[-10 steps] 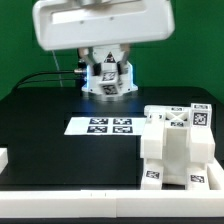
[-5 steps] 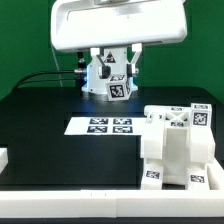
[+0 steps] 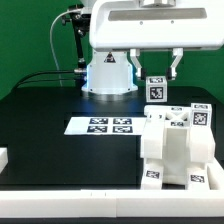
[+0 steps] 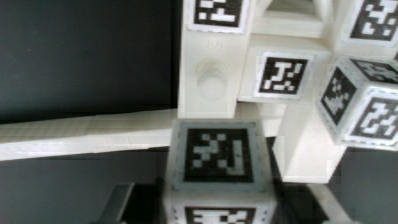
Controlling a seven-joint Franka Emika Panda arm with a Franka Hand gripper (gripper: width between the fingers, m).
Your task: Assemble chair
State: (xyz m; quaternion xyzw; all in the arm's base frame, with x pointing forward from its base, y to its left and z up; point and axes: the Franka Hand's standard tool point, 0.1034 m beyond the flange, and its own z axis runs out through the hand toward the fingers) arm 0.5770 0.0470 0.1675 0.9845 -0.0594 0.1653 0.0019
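My gripper (image 3: 156, 74) is shut on a small white chair part (image 3: 156, 89) with a marker tag on its face. It holds the part in the air just above the back left corner of the partly built white chair (image 3: 178, 146), which stands at the exterior view's right. In the wrist view the held part (image 4: 221, 158) sits between my dark fingers (image 4: 139, 200), with the chair's tagged white blocks and panels (image 4: 285, 78) right below and beyond it. The part is apart from the chair in the exterior view.
The marker board (image 3: 104, 126) lies flat in the middle of the black table. A white piece (image 3: 3, 158) shows at the exterior view's left edge. The robot base (image 3: 108, 78) stands at the back, with cables behind it.
The arm has moved to the exterior view's right with the tagged part in it, from over the base to above the chair's back corner.
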